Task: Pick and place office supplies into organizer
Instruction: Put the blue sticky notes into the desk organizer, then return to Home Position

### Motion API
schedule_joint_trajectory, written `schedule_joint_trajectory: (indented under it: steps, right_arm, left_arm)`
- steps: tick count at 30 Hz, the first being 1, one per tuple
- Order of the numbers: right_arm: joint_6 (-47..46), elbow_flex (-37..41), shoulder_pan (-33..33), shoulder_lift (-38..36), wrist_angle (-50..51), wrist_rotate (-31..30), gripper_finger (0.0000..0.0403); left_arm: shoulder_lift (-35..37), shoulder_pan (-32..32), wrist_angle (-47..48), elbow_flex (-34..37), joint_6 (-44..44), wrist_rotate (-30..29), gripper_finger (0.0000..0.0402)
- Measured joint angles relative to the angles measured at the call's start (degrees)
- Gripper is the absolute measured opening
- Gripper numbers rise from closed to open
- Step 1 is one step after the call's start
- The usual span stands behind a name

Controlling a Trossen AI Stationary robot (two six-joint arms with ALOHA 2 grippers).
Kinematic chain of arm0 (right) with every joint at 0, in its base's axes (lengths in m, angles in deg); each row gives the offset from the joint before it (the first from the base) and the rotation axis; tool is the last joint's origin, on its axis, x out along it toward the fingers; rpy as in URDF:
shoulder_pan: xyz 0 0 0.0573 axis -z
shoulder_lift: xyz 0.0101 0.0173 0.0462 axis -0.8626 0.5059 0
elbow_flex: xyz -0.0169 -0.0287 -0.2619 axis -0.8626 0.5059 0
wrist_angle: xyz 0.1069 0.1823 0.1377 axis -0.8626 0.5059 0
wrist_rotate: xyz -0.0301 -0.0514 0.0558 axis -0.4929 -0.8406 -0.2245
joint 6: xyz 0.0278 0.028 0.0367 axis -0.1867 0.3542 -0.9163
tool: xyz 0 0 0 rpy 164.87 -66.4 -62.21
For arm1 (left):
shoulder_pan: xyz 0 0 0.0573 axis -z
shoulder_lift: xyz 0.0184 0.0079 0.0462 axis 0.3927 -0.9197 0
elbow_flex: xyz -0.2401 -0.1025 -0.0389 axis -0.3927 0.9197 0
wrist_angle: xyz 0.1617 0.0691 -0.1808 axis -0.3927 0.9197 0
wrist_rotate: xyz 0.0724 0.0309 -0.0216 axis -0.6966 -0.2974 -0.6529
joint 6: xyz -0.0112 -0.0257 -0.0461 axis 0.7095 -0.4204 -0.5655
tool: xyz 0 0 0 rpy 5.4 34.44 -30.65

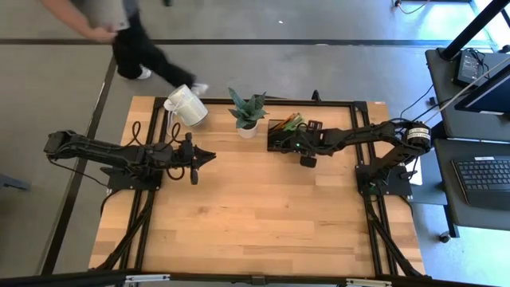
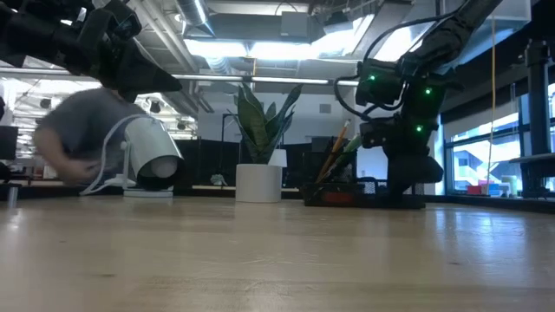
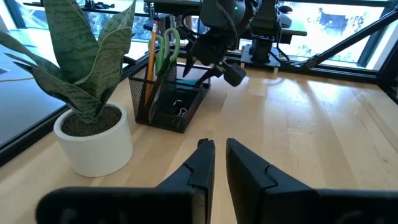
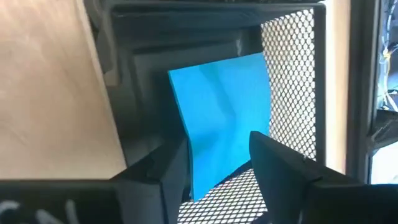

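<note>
At two o'clock, right gripper, jaws parted, releases blue sticky-note pad into organizer; judged next: lift clear. Left gripper waits, narrow, empty.

Blue sticky-note pad tilted inside black mesh organizer, alongside upright orange pencil and green-handled scissors

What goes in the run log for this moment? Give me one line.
right gripper: open over black mesh organizer | blue square sticky-note pad: in organizer, between fingers | left gripper: idle over table, empty
</note>
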Motion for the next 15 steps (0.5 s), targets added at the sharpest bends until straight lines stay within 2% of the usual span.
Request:
schedule_joint_trajectory:
  steps: [6,11,15]
  right_arm:
    - [-0.2,-2.9,0.0,0.0,3.4,5.2,0.0175]
    - [-1.5,-6.8,0.0,0.0,8.8,5.7,0.0175]
    - [-4.0,-11.0,-0.7,0.0,16.9,5.9,0.0175]
  left_arm:
    - [0.0,0.0,0.1,0.0,0.0,0.0,0.0032]
    - [0.0,0.0,1.5,0.0,0.0,0.0,0.0034]
    - [0.0,0.0,1.7,0.0,-0.7,0.0,0.0035]
